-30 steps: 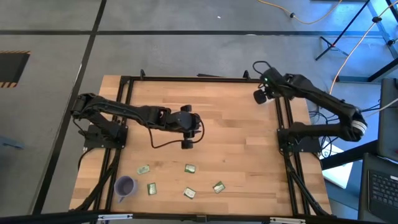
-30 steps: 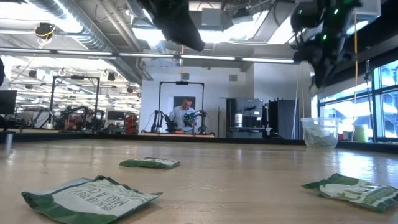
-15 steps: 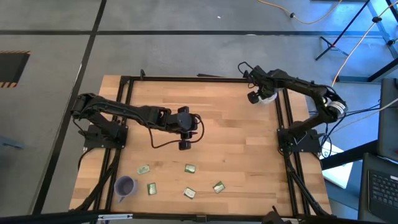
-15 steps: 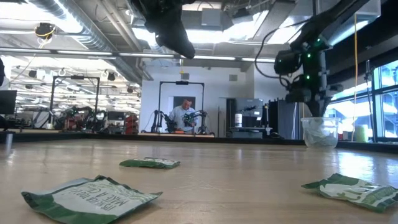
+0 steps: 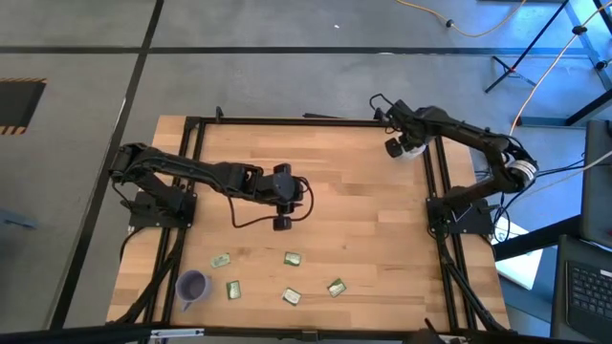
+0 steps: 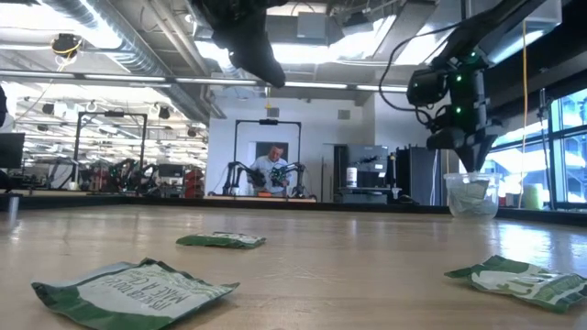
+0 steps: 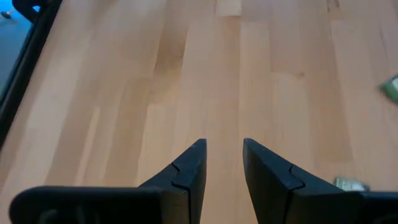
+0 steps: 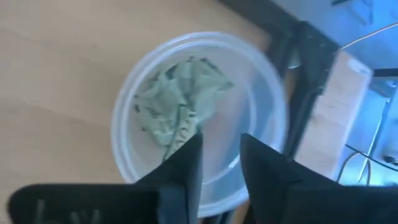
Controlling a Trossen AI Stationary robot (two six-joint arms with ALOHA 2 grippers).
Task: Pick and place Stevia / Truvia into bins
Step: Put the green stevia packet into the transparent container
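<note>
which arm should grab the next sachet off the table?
Probably left. The left gripper hangs open over mid-table, closest to the loose sachets along the near edge and to the purple cup. The right gripper is at the far corner over the white cup, which already holds sachets.

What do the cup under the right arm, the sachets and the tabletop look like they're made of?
The white cup looks like thin translucent plastic: the sachets inside show through its wall in the low view. The loose sachets seem to be printed paper or a paper-film laminate, matte and creased; I can't tell which. The table looks like pale butcher-block wood with visible plank seams and a satin finish.
</note>
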